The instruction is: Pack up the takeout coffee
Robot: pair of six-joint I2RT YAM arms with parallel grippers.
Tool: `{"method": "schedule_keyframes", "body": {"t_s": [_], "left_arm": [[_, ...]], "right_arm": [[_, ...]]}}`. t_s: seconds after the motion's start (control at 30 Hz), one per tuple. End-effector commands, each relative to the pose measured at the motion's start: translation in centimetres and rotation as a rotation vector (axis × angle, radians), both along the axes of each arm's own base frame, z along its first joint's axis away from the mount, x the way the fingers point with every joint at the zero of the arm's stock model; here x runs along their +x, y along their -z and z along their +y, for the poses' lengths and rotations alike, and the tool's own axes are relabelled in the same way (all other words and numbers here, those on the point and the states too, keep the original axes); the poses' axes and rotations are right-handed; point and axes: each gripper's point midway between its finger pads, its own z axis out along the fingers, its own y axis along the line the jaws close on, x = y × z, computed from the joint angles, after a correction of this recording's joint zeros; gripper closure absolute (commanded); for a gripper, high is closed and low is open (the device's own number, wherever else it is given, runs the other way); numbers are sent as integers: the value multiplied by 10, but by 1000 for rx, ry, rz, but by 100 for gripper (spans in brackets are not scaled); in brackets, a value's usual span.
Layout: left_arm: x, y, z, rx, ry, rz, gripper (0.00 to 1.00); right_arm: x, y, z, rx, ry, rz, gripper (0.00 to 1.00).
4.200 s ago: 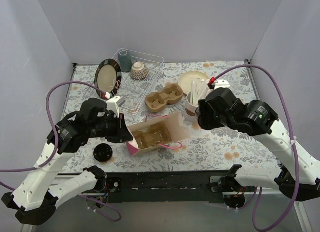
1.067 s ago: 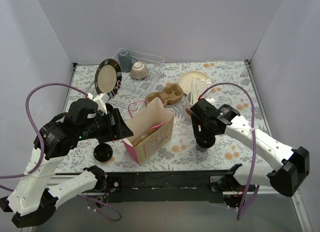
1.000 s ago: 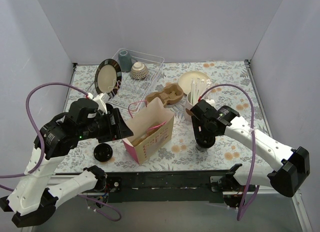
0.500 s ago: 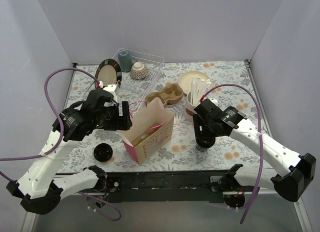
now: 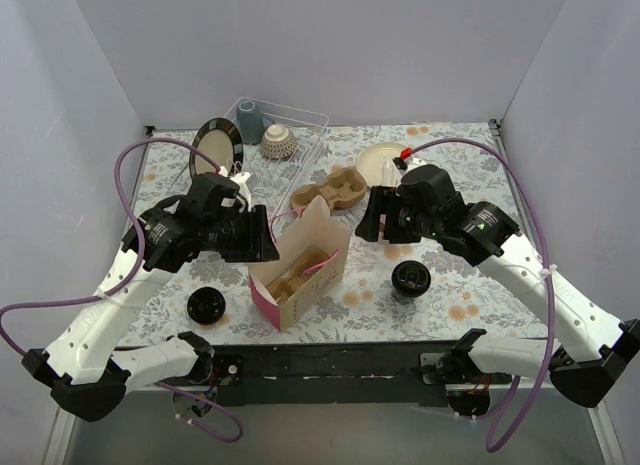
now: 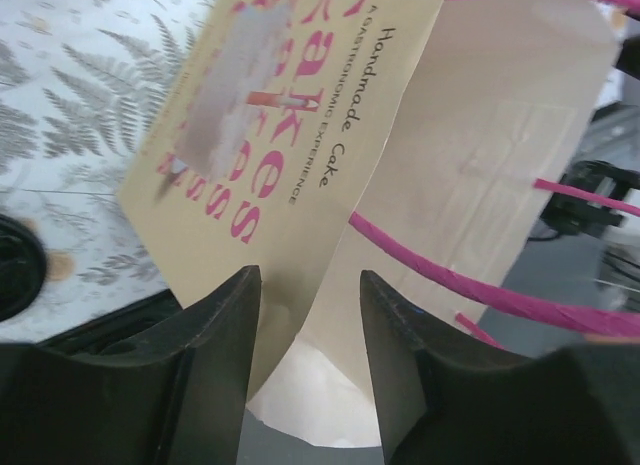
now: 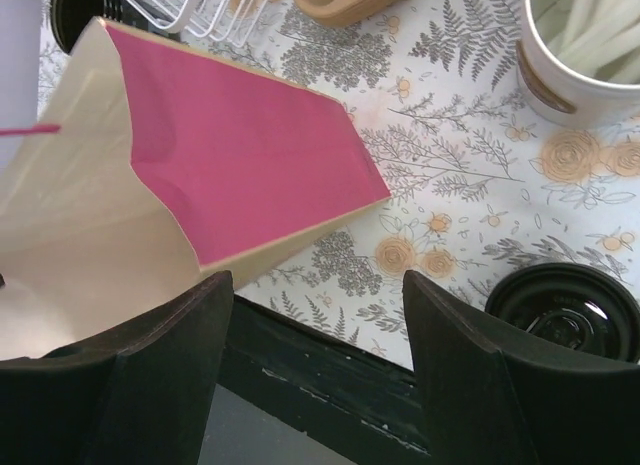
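Note:
A takeout coffee point(image 5: 411, 277), a white cup with a black lid, stands on the table right of the paper bag point(image 5: 312, 257); the same takeout coffee point(image 7: 566, 307) shows at the lower right of the right wrist view. The bag point(image 6: 300, 135) stands upright with its mouth open and a cardboard cup carrier point(image 5: 298, 275) inside. My left gripper point(image 5: 264, 243) is open, and in its wrist view the left gripper point(image 6: 305, 280) straddles the bag's side edge without pinching it. My right gripper point(image 5: 372, 225) hangs open and empty above the table between the bag point(image 7: 240, 155) and the coffee; the right gripper point(image 7: 315, 285) holds nothing.
A black lid point(image 5: 205, 305) lies left of the bag near the front edge. A second cardboard carrier point(image 5: 330, 192), a white cup of stirrers point(image 7: 580, 55), a beige plate point(image 5: 380, 160) and a wire rack point(image 5: 290, 135) with a dark plate point(image 5: 215, 145) stand behind.
My right gripper has let go of the coffee, lifted off it and moved back toward the bag. My left gripper has shifted right onto the bag's edge, its jaws widening.

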Motion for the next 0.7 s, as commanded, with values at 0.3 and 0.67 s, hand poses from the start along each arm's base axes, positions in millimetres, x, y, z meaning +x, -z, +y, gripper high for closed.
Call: {"method": "schedule_keyframes", "body": {"t_s": [0.3,0.67], "left_arm": [[-39,-19,-36,-268,6,232,60],[-39,-53,-43,-396,66,103,33]], "right_arm": [[39,-53,34,187,98,-67,30],[65,-81,49,130,80,-125,30]]}}
